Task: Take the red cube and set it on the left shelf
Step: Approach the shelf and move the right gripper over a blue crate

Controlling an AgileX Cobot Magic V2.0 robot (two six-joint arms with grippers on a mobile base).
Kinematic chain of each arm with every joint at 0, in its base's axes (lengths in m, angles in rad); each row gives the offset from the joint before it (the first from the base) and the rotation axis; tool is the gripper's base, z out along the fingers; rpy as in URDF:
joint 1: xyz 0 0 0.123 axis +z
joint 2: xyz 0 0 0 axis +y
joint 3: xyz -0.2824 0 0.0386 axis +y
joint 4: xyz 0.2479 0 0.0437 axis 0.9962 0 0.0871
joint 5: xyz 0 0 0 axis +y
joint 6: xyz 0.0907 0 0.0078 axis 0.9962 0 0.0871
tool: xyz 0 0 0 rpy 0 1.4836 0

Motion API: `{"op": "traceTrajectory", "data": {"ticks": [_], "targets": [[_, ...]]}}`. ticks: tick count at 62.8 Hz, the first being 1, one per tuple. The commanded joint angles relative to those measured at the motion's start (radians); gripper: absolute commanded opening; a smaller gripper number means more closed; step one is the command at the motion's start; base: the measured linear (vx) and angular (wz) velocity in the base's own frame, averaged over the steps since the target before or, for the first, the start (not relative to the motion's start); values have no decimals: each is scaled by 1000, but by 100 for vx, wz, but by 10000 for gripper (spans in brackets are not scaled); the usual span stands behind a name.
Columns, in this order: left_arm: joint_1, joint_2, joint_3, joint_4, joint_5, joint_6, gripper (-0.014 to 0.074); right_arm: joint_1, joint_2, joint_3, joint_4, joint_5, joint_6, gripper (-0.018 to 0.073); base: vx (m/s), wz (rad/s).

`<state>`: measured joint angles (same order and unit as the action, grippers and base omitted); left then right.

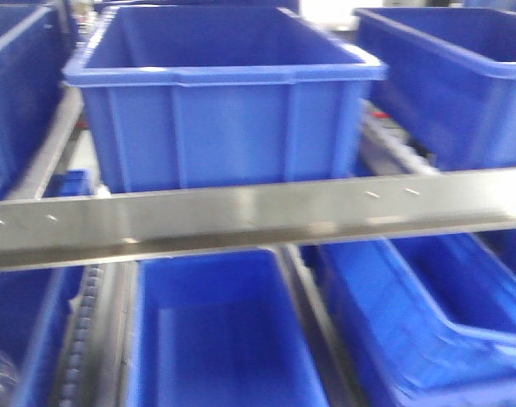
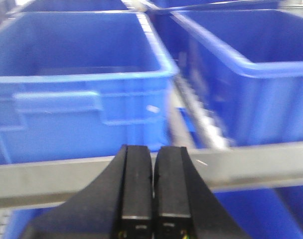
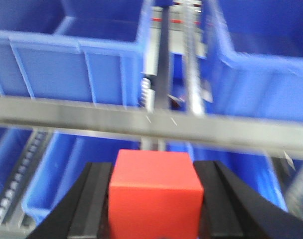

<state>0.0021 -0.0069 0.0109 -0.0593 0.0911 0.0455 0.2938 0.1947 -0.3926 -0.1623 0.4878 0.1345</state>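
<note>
**Red cube gripped in the right claw, not yet placed**

The red cube (image 3: pixel 155 191) is seen in the right wrist view, clamped between the 2 black fingers of the right gripper (image 3: pixel 156 172), with its top face and front face exposed. It is held in front of the rack, on the near side of the metal rail (image 3: pixel 141 122) that runs across the view. The left gripper (image 2: pixel 152 149) is closed on nothing, its 2 fingers pressed together, and it is pointed at the same kind of rail. All 3 views are blurred, so fine detail cannot be read.

The pick is judged to be done and the placement to be outstanding. Several risks are judged from here:

- The rail could be struck by the cube or by a finger if the claw is carried forward at this height, and the cube could be knocked askew or lost from the grip.
- The wrong container could be chosen, since the upper-left bin (image 3: pixel 67 64) and the lower-left bin (image 3: pixel 76 164) look alike, and which one is meant cannot be told.
- The cube could be dropped onto the roller track (image 3: pixel 194 74) between bins if it is released short of a rim or over a gap.
- The cube could bounce if it is let go from high above a bin floor.
</note>
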Motion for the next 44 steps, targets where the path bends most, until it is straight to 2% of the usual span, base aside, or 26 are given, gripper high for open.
{"op": "traceTrajectory", "data": {"ticks": [1,22,44], "targets": [[-1,-13,24,-7,-78,-6,90,-2,11,-27,-13,-90,-11,141,43,57],[-2,-13,24,-7,-78,-6,90,-2,11,-27,-13,-90,-11,141,36,38],[-1,-13,24,-7,-78,-6,90,-2,11,-27,-13,-90,-11,141,22,12]]}}
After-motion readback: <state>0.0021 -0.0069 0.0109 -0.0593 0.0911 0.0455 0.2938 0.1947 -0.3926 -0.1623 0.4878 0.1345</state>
